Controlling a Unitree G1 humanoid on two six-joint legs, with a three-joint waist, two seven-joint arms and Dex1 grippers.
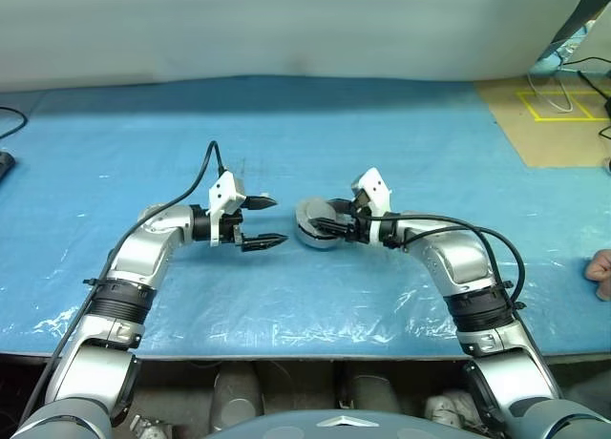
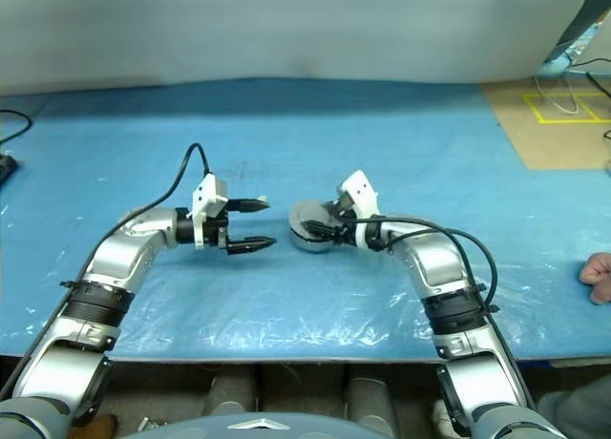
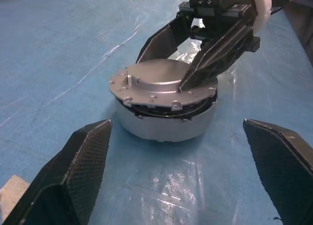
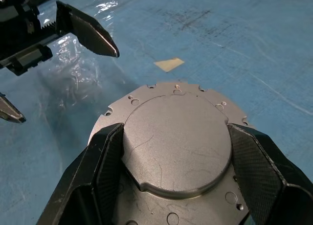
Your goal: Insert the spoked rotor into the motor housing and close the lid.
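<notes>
The motor housing (image 3: 166,124), a short silver-grey can, stands on the blue table a little right of centre. The lid (image 3: 156,80) lies on top of it with its plain metal face up, and a dark gap shows under its rim. My right gripper (image 1: 321,225) reaches in from the right, shut on the lid's raised round centre (image 4: 176,146), one finger on each side. My left gripper (image 1: 279,219) hangs open just left of the housing, pointing at it with nothing between its fingers (image 3: 73,171). The spoked rotor is hidden.
A person's hand (image 1: 601,272) rests at the table's right edge. Brown board with yellow tape lines (image 1: 554,114) lies at the back right. A small tan tape scrap (image 4: 168,64) sticks to the table beyond the housing. A black cable (image 1: 8,124) lies far left.
</notes>
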